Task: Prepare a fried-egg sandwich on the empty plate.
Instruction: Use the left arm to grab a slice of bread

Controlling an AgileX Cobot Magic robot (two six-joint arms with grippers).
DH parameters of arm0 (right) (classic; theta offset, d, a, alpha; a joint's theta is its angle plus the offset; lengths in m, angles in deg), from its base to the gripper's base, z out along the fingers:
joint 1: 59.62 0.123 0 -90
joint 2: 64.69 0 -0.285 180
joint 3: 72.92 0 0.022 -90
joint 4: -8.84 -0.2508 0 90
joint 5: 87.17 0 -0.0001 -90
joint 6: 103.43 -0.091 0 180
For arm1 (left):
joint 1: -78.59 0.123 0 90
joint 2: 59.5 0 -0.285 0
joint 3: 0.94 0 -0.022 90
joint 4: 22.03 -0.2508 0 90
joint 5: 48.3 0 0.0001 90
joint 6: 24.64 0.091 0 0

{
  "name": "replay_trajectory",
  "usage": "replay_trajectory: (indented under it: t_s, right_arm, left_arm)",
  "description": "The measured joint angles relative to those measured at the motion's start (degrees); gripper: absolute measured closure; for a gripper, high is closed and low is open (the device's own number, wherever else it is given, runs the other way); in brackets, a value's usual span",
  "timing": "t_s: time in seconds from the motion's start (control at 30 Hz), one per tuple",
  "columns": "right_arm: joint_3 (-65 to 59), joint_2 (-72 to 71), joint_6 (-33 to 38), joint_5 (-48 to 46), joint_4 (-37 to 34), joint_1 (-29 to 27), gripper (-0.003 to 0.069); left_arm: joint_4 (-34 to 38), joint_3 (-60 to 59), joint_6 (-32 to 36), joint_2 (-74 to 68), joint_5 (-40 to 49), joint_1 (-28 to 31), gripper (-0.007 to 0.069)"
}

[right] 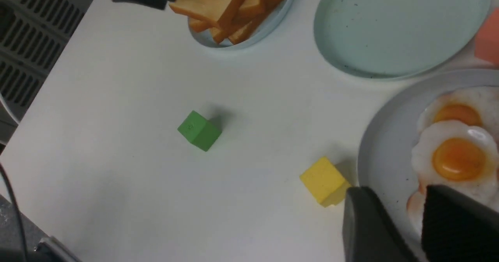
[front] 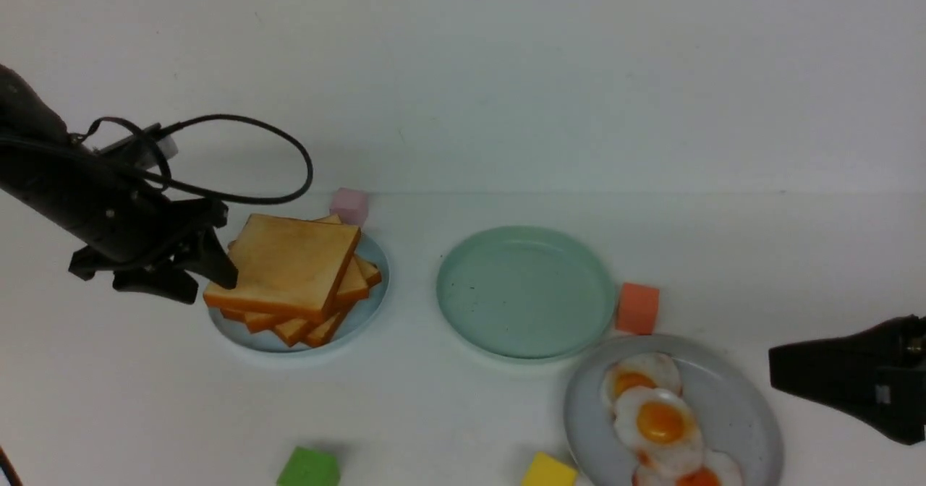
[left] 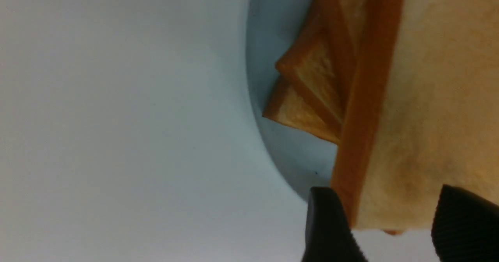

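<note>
Toast stack (front: 289,262) at left, on the pale blue plate (front: 375,305). Left hand (front: 211,288) comes in from the left, angled down at the top slice's near-left corner. Fingers apart, straddling that corner in the wrist view; contact can't be confirmed. Right hand (right: 397,197) at far right, beside the grey plate (front: 745,414), fingers apart, pointing left in the front view.

Around, left to right: black cable (front: 309,175) looping off the left arm, green block (front: 309,468) on the near tabletop (front: 412,406), pink block (front: 350,206) behind the blue plate, mint plate (front: 524,291) mid-table, yellow block (front: 550,470) and orange block (front: 638,308) near the grey plate.

Toast is right at the left hand; fried eggs (front: 662,424) on the grey plate, left of the right hand.
</note>
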Motion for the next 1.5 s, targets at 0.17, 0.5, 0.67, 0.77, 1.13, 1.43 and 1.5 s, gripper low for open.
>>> replay_trajectory:
  t_s: [0.17,0.5,0.67,0.77,1.13,1.43,1.5]
  right_arm:
    - [0.00,0.00,0.00,0.12,-0.78,0.00,0.0418]
    - [0.00,0.00,0.00,0.13,-1.48,0.00,0.0418]
    - [0.00,0.00,0.00,0.08,-1.48,0.00,0.0418]
    - [0.00,0.00,0.00,-0.10,-1.48,0.00,0.0418]
    - [0.00,0.00,0.00,-0.63,-1.48,0.00,0.0418]
    - [0.00,0.00,0.00,-0.73,-1.48,0.00,0.0418]
    - [0.00,0.00,0.00,-0.73,-1.48,0.00,0.0418]
  left_arm:
    - [0.70,0.17,-0.05,-1.67,-0.96,0.00,0.0243]
    - [3.78,0.60,0.53,-3.32,-1.11,0.00,0.0300]
    - [3.90,0.60,1.32,-3.43,-0.37,0.18,0.0448]
    - [3.51,0.60,1.71,-3.43,0.27,0.18,0.0554]
    - [3.12,1.58,0.82,0.29,1.43,0.18,0.0528]
    - [3.18,1.79,4.94,1.12,3.03,0.64,0.0174]
    - [5.65,1.79,7.62,1.09,3.70,1.69,0.0133]
